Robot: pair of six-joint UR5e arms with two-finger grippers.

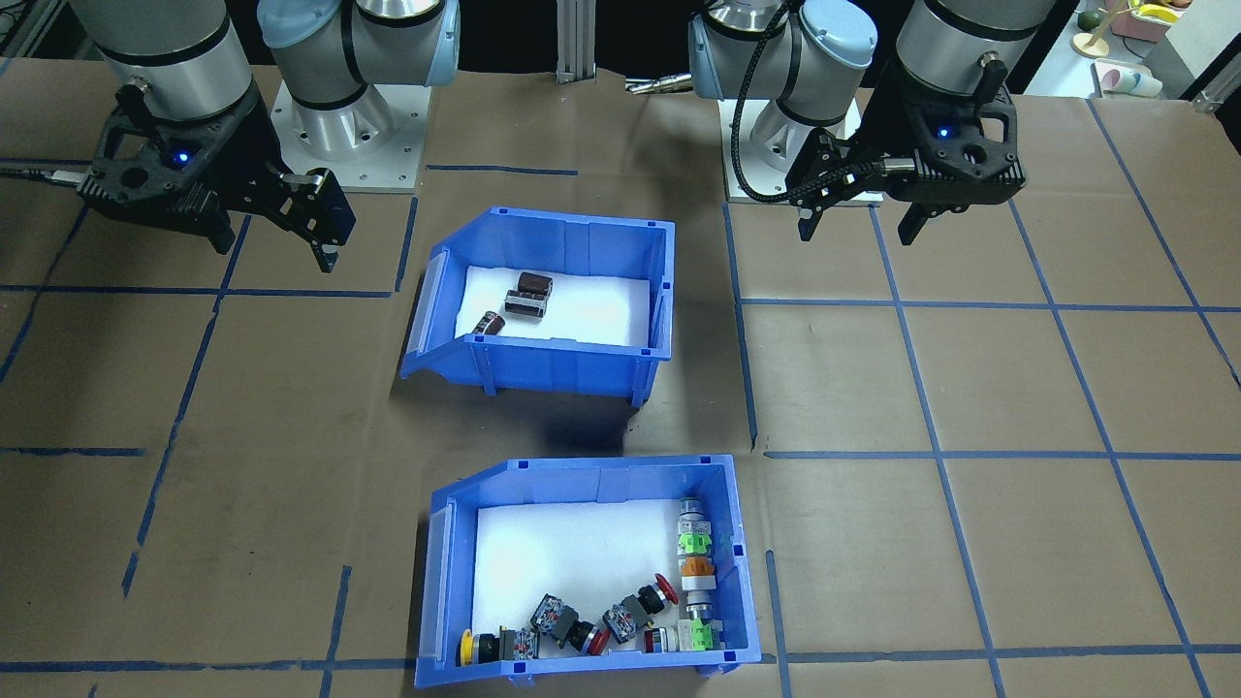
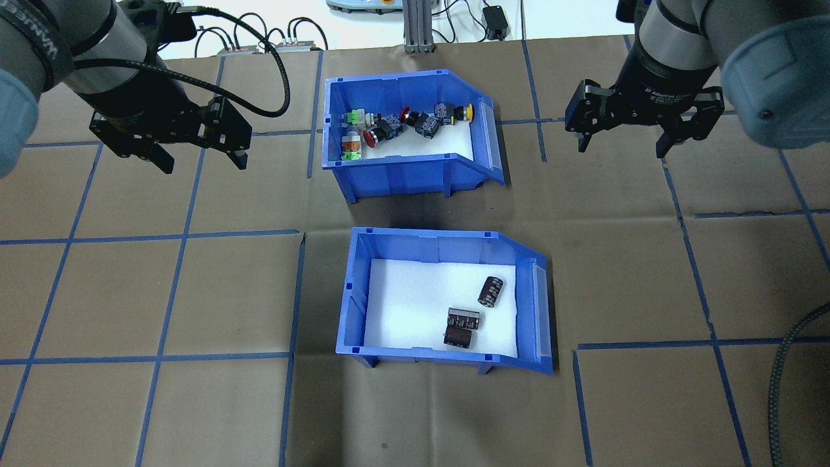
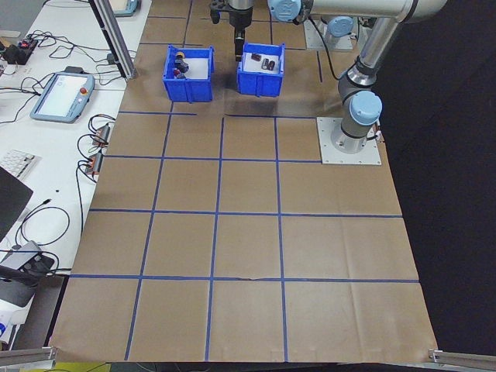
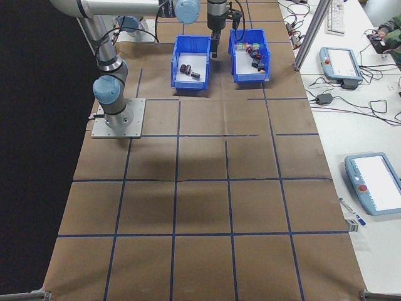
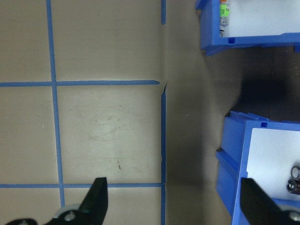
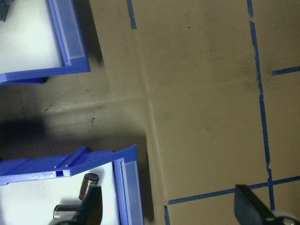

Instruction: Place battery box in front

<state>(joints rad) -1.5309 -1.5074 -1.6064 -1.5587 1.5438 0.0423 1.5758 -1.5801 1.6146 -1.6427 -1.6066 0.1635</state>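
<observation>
Near blue plastic battery box with foam liner: rigid, light; grip a side wall. Both grippers released.

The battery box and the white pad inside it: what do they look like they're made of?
The battery box looks like moulded plastic: glossy blue walls with stiffening ribs. The white pad seems to be foam, matte and flat, though it could be paper.

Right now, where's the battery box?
Overhead view: the battery box sits mid-table, nearer the robot than the switch bin, between both raised grippers.
</observation>
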